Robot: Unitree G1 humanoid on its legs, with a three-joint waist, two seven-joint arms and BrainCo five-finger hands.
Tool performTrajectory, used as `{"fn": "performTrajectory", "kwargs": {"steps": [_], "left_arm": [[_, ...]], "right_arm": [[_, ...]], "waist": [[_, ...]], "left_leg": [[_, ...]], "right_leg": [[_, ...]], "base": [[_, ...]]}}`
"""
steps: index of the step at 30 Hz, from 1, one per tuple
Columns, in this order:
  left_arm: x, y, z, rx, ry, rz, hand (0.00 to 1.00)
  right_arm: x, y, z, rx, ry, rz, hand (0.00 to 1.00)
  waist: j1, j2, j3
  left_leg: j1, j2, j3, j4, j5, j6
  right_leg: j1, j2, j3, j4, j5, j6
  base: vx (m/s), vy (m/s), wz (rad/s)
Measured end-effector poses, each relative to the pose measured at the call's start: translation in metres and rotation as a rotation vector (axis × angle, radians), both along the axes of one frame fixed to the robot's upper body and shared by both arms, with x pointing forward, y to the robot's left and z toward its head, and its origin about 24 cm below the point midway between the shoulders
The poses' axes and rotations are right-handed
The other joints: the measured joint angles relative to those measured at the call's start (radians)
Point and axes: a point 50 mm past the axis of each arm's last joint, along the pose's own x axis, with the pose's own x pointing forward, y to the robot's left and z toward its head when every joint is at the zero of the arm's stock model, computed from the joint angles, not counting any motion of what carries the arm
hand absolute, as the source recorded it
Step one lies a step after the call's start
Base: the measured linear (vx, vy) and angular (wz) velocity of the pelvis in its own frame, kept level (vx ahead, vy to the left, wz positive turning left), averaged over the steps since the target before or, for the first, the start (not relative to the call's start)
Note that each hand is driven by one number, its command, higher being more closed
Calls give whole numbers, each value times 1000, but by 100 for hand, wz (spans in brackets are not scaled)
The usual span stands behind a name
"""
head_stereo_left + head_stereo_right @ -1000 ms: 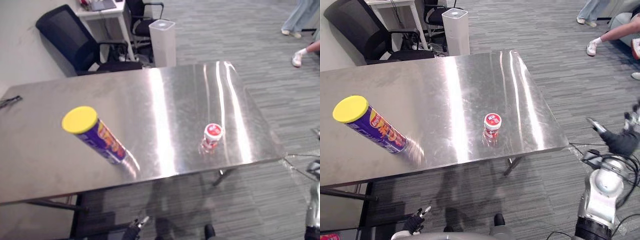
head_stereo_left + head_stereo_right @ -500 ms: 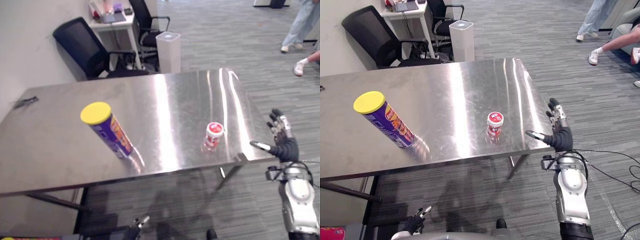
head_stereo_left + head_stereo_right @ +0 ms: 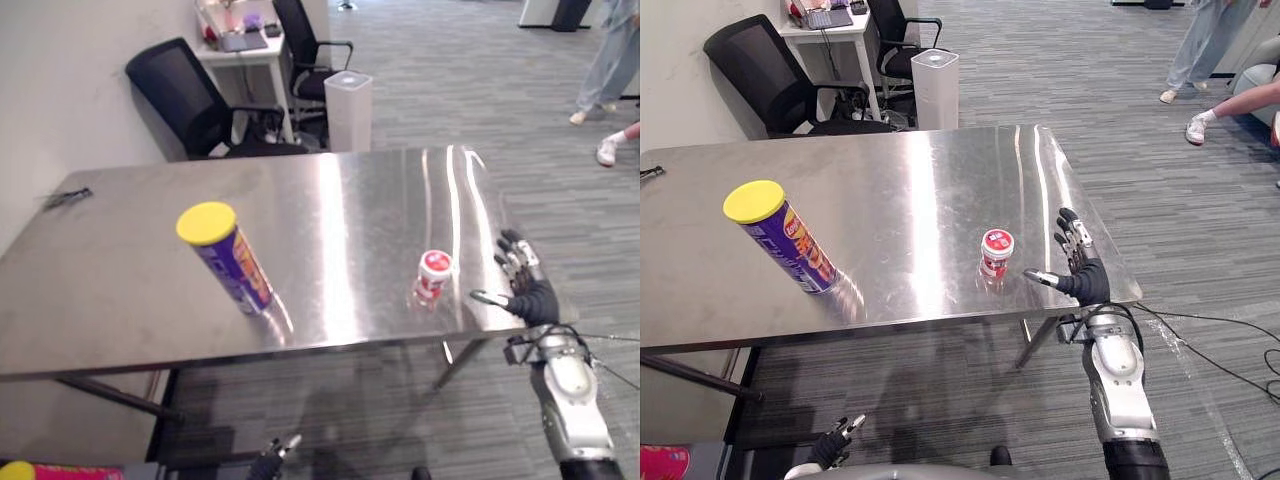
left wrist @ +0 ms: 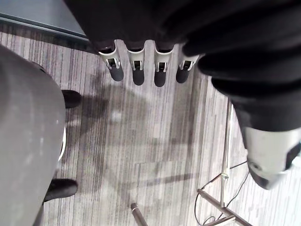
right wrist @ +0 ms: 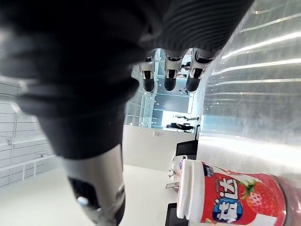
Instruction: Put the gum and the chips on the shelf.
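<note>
Right hand [image 3: 1080, 270] spread wide, empty, just beside the gum jar [image 3: 996, 252].
Eye view: red-and-white jar upright on the table [image 3: 890, 180]; purple, yellow-lidded chips can [image 3: 790, 243] well past it. Right wrist view: strawberry print. Left wrist view: left hand [image 4: 141, 19] straight-fingered above floor [image 4: 141, 141].

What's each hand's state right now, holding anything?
Left hand: open, empty, hanging over the floor.
Right hand: open, empty, beside the gum.

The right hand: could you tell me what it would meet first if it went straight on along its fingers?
Probably nothing: the right hand points along the table's bare right side. The gum stands off to its thumb side, out of that line; height over the steel is unclear.
</note>
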Motion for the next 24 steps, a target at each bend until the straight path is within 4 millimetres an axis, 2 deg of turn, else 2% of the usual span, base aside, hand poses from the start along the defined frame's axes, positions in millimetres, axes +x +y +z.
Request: {"fn": "performTrajectory", "kwargs": {"steps": [11,24], "left_arm": [[2,1,0,11,-1,-5,0],[6,2,2,33,-10,-34,0]], "right_arm": [[12,19,-22,41,90,33,0],[25,27,-29,79,125,26,0]], "waist": [[3,-7,4],[7,-16,18]], "left_leg": [[18,-3,-15,-32,21,2],[21,-7,-30,-40,26,3]], "right_leg": [[11,0,-15,-2,1,-1],[28,0,-36,-17,1,-1]], "base": [[-23,-15,3],[-3,-13,4]]}}
